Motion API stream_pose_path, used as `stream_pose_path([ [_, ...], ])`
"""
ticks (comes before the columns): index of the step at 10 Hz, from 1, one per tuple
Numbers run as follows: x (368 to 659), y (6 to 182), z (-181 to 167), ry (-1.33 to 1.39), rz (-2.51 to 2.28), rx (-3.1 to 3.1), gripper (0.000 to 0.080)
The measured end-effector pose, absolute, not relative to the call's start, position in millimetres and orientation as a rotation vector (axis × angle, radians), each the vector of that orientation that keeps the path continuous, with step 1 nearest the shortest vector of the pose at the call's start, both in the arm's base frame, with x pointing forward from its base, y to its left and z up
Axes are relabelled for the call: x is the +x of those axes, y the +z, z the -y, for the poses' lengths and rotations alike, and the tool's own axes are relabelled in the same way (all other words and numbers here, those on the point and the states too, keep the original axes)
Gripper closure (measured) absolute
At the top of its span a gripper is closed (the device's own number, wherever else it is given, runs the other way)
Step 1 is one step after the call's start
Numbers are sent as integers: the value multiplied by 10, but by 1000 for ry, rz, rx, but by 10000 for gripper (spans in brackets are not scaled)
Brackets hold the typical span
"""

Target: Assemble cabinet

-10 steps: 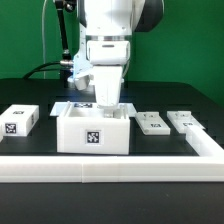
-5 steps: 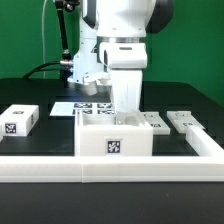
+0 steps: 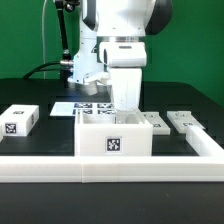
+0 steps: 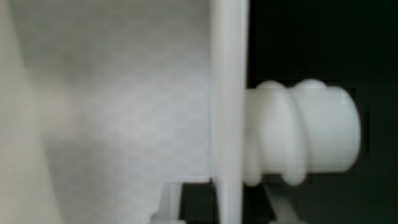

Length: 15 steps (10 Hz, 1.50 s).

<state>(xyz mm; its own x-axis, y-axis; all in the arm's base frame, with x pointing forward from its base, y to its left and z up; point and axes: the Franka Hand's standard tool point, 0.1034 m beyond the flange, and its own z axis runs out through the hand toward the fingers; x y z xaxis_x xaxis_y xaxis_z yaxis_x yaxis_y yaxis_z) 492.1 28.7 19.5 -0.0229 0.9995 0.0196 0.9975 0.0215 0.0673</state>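
The white arm is reaching straight down over the middle of the black table (image 3: 30,95); its gripper (image 3: 125,109) is dipping into the open top of the box body (image 3: 95,142). The claw is pinching one of the box's walls, the rear one as far as I can tell. In the wrist view that thin wall (image 4: 226,90) is running edge-on through the middle of the picture, with a ribbed white knob (image 4: 306,130) sticking out from one face of it.

The box body is sitting upright just behind the white rail (image 3: 60,168) that is running along the front of the table and turning back at the exterior view's right; a black-and-white tag is facing forward on the box's front. A tagged block (image 3: 18,120) is lying well apart from it at the exterior view's left. Two flat panels are lying at the exterior view's right; the nearer panel (image 3: 157,122) is partly hidden by the box's corner, and the farther panel (image 3: 186,120) is just beside it. The marker board (image 3: 68,107) is lying flat behind the box.
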Motion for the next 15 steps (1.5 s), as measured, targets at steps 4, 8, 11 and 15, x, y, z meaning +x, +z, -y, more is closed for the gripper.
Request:
stream_pose_path([
  [4,5120,198,-621,66,-2277,2129,763],
  [8,5115,198,-639,58,-2263,2149,763],
  [11,5153,199,-884,47,-2231,2192,763],
  [15,5178,198,-1065,-42,-2248,2222,763],
])
